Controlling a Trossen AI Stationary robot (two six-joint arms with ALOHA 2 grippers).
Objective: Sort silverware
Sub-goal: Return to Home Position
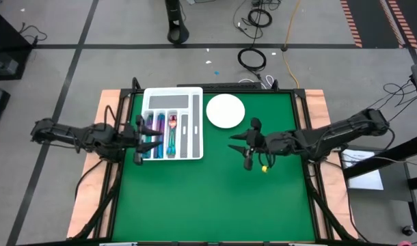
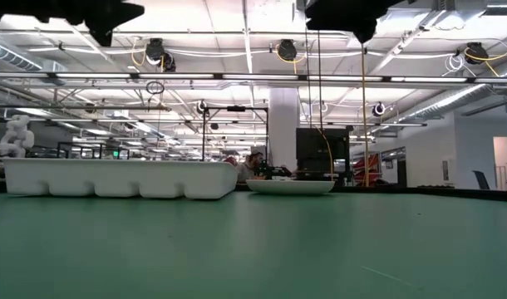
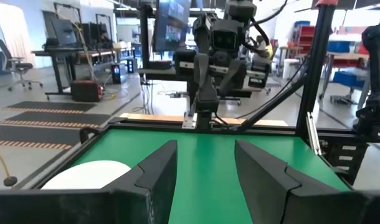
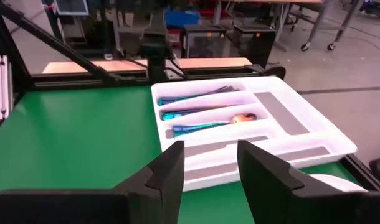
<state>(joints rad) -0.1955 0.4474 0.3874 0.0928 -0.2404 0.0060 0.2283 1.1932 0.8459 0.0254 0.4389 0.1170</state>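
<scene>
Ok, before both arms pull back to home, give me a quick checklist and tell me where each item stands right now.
1. Left gripper open and empty: ok.
2. Right gripper open and empty: ok.
3. Silverware lying inside the tray slots, nothing sticking over the rim: ok.
4. No piece lying on the plate or the green table: ok.
5. Both grippers raised well above tray and table in the low view: ok.
6. Forks, knives and spoons each in their own slot: cannot tell.
</scene>
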